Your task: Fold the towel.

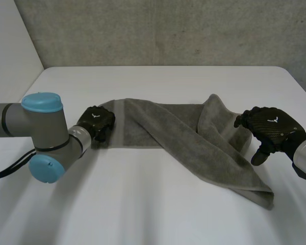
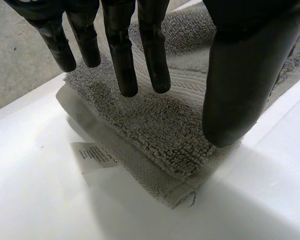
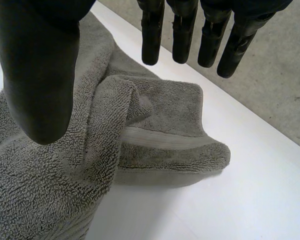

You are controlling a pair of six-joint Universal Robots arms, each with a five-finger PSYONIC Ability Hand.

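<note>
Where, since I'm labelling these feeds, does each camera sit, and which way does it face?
Head: behind and between the arms, looking down at the table; shows left hand, right hand.
Left wrist: on that wrist, looking along the open left hand at the towel corner with its label.
Right wrist: looking along the open right hand at the towel's rumpled other end.
Shared: the towel.

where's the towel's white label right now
In the left wrist view the label lies flat on the table, poking out from under the towel at its corner, just past the fingertips of the left hand.
</note>
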